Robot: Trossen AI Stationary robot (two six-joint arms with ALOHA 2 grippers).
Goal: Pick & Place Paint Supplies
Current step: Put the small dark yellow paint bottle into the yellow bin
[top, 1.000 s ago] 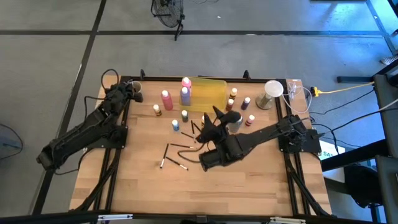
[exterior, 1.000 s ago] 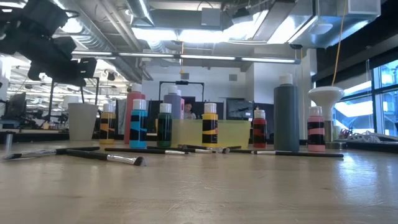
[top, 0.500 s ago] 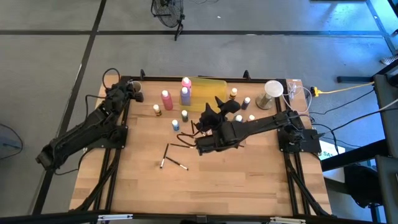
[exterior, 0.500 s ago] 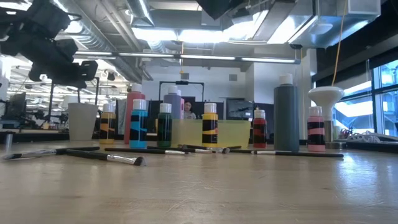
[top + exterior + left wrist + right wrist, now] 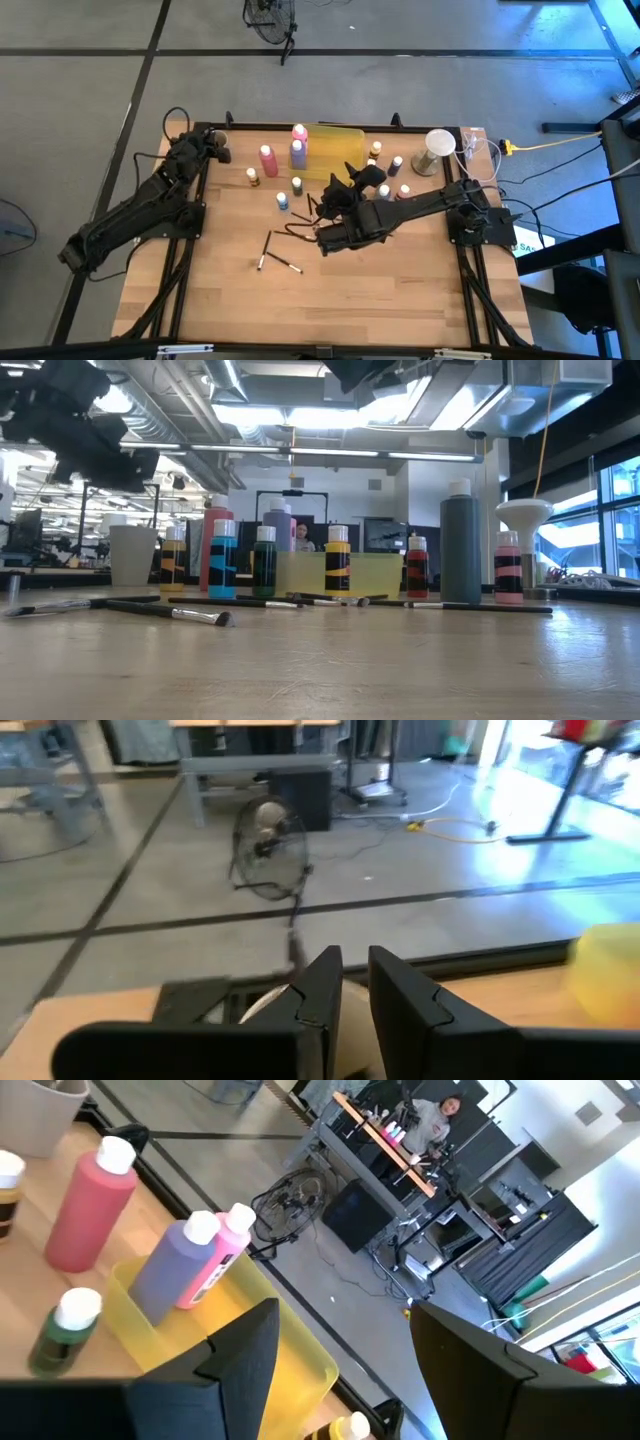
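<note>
Right gripper [image 5: 345, 178], fingers wide and empty, hovers at frame centre beside the yellow tray [image 5: 335, 150]. Left gripper [image 5: 218, 148], fingers narrowly parted around nothing, moves at upper left near a pale cup [image 5: 262, 1010].

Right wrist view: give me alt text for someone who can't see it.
The right gripper, fingers open and empty, looks over a translucent yellow tray holding a purple squeeze bottle and a pink one. A taller pink squeeze bottle stands beside the tray.
</note>
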